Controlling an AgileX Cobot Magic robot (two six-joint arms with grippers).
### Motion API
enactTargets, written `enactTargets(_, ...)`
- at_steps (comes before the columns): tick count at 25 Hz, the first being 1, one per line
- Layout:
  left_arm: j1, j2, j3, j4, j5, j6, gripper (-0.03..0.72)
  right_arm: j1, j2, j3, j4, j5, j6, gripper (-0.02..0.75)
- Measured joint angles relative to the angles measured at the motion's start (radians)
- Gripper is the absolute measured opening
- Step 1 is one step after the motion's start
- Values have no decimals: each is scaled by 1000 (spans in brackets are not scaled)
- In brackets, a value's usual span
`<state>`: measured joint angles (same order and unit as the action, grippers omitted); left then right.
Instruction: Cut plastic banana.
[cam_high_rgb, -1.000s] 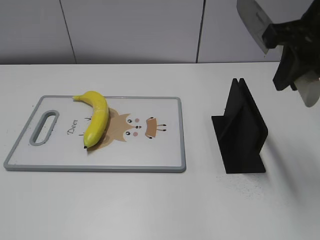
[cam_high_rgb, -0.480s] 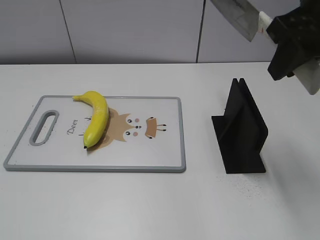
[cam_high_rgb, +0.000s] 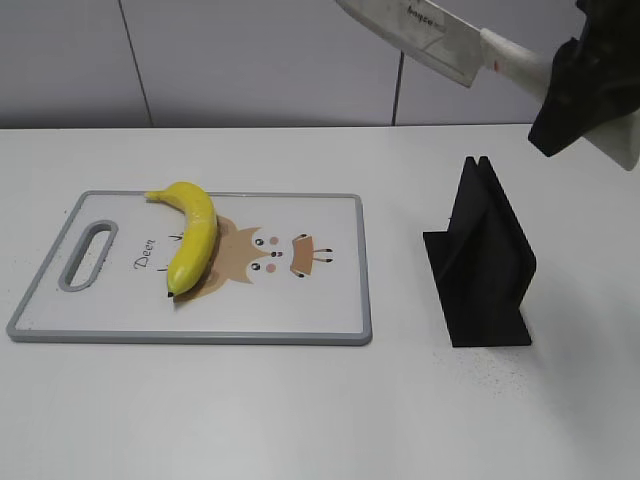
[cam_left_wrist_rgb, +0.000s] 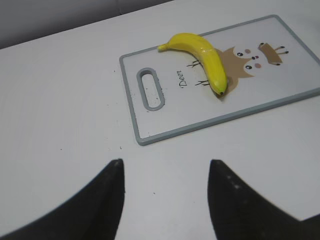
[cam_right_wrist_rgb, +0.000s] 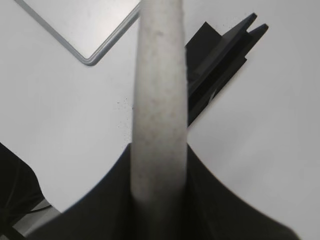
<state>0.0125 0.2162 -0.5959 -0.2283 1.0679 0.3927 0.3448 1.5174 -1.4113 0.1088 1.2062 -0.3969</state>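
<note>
Exterior view: our right gripper (cam_high_rgb: 580, 95) clamps a knife (cam_high_rgb: 430, 32) high at far right; our left gripper (cam_left_wrist_rgb: 165, 200) is spread wide. The plastic banana (cam_high_rgb: 190, 232) lies on the cutting board (cam_high_rgb: 330, 300), left.

The right gripper (cam_high_rgb: 572, 82) hangs high at about 2 o'clock in the exterior view, well above the table, its black body tilted and its jaws clamped on the pale handle of a knife (cam_high_rgb: 420, 30) whose blade juts toward 10 o'clock. In the right wrist view the two dark fingers (cam_right_wrist_rgb: 107, 187) press against both sides of that handle, which runs straight up toward 12 o'clock. The left gripper (cam_left_wrist_rgb: 165, 192) hovers above the bare table with its two black fingers spread wide apart at 6 o'clock in its own view, holding nothing.
</note>
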Motion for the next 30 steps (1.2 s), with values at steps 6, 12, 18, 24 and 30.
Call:
enactTargets(6,-27,178,-110,-52,14,147,521,0,82,-67,11,-1,-123,182)
enactTargets(12,-85,389,-230,-101,77,309,504,0,155,-108,15,-2,-301,182)
enactTargets(18,-206,619,-371,-78,104,437,461,0,237,-160,47,-3,-494,182)
enactTargets(24,-262,849,-537,-70,124,582,459,0,316,-220,113,-4,-705,182)
enactTargets(30,-266,1057,-679,-67,147,722,457,5,397,-282,145,-5,-815,181)
